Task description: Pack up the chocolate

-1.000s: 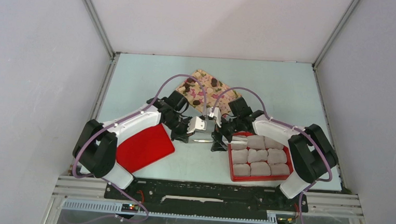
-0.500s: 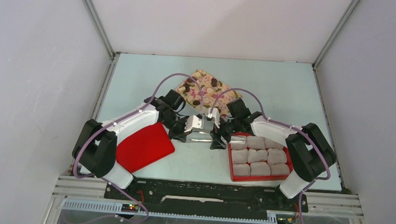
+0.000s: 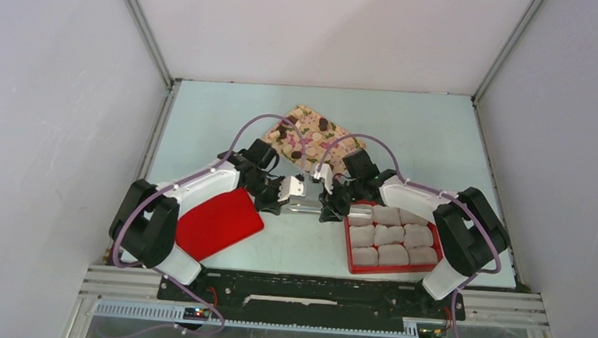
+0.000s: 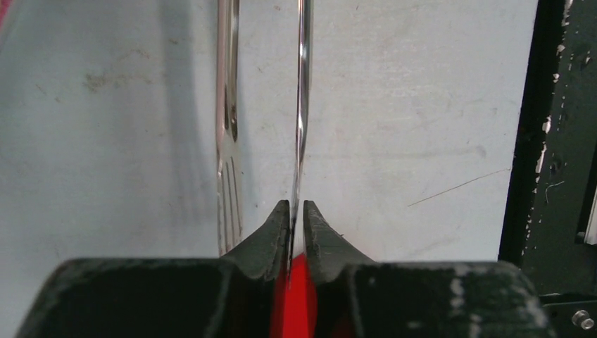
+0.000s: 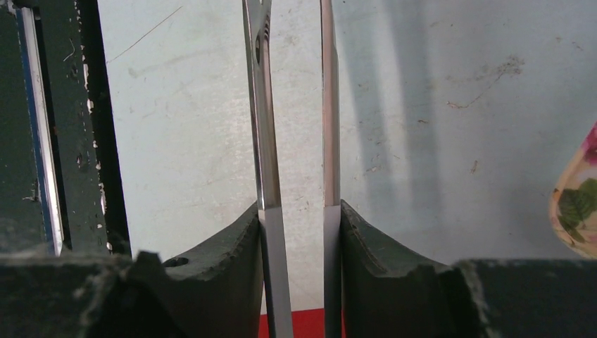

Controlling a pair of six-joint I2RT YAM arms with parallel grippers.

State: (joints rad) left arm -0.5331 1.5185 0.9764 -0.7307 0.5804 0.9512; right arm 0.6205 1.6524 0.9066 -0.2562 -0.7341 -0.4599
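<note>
Dark and pale chocolate [image 3: 323,124] lumps lie on the flower-printed tray [image 3: 308,116] at the back centre. Both grippers meet in front of it around a pair of metal tongs [image 3: 306,208]. My right gripper [image 5: 299,206] is shut on the tongs [image 5: 266,141], one finger pressed against the outside of each arm. My left gripper [image 4: 296,204] has one thin tong arm [image 4: 301,105] between its jaws. They stand a sliver apart, with a slim gap on one side of the blade. The other tong arm [image 4: 227,105] runs outside them.
A red box [image 3: 350,262] filled with crinkled white paper cups [image 3: 390,236] sits by the right arm. Its flat red lid [image 3: 218,223] lies under the left arm. The black base rail [image 3: 312,291] runs along the near edge.
The right jaws have closed from wide open onto both tong arms. The left jaws have eased slightly off the blade. Both grippers and the tongs have stayed roughly in place.
</note>
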